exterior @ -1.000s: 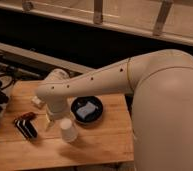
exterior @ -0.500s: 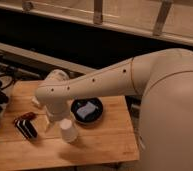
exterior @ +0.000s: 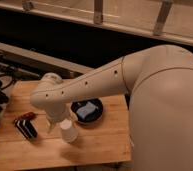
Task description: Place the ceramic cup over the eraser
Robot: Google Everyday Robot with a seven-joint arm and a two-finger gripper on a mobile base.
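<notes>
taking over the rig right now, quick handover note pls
Gripper: low over the table, right at the top of the cup; whether it holds the cup cannot be told.
Cup: at table level, between the eraser and the black dish.
Eraser: flat on the table, uncovered, apart from the cup.
Done: gripper has reached the cup.
Left: carry the cup across to the eraser and set it down over it.

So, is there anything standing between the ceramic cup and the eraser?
Nothing visible does. The gripper is at the ceramic cup, and the wooden table between it and the eraser shows no object.
</notes>
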